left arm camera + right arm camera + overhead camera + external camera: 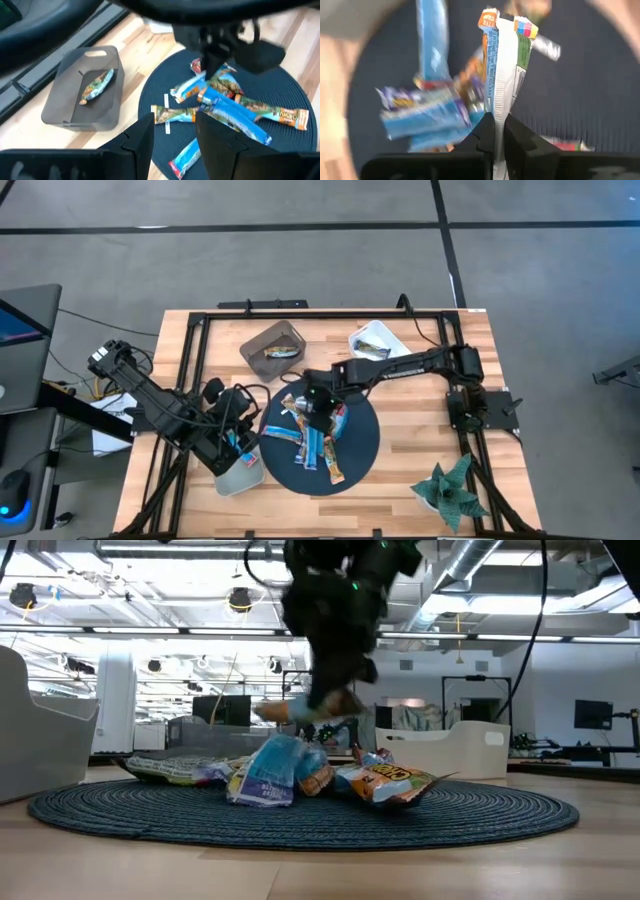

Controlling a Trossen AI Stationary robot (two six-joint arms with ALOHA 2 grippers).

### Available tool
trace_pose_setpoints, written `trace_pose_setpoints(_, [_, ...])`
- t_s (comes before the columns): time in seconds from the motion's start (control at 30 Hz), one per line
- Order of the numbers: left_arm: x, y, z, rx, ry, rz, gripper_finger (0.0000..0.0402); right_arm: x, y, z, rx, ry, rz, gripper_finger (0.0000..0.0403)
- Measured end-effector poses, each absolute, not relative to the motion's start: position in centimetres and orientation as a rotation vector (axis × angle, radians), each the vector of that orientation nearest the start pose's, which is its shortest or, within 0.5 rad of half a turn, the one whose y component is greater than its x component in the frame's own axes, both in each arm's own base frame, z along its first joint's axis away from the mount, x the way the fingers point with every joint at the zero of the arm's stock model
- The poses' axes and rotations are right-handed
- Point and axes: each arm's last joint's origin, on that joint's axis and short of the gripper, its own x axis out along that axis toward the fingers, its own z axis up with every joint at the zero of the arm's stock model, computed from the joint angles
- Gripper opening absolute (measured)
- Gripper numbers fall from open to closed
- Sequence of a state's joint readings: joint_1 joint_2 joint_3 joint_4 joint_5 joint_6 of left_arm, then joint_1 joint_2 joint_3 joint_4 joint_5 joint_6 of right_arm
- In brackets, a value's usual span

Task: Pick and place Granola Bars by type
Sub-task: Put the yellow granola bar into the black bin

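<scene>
We note a dark blue woven round mat (362, 442) on the light wooden desk (420, 430). The Granola Bars (305, 442) show blue, orange-brown, red and white wrappers. One grey bin (258, 340), one white bin (392, 337). The plant (450, 492) is teal green.

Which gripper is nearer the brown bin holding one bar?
Right. The right gripper is over the mat just below the brown bin; the left gripper sits farther, by the grey bin.
</scene>
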State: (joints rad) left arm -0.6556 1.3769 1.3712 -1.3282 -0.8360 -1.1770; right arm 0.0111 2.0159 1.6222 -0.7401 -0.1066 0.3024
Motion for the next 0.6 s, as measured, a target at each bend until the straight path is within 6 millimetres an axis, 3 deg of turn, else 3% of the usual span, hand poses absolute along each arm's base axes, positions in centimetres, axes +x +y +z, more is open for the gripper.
trace_pose_setpoints(0.27, [19.5, -13.2, 33.6, -0.225, 0.708, 0.635, 0.0139, 44.2, -4.4, 26.1, 0.249, 0.916, -0.122, 0.0011])
trace_pose_setpoints(0.47, [19.1, -13.8, 33.6, -0.239, 0.686, 0.624, 0.0139, 44.6, -9.7, 27.5, 0.275, 0.738, -0.165, 0.0006])
trace_pose_setpoints(0.6, [19.1, -13.8, 33.7, -0.239, 0.662, 0.632, 0.0139, 44.5, -12.1, 28.1, 0.296, 0.649, -0.186, 0.0011])
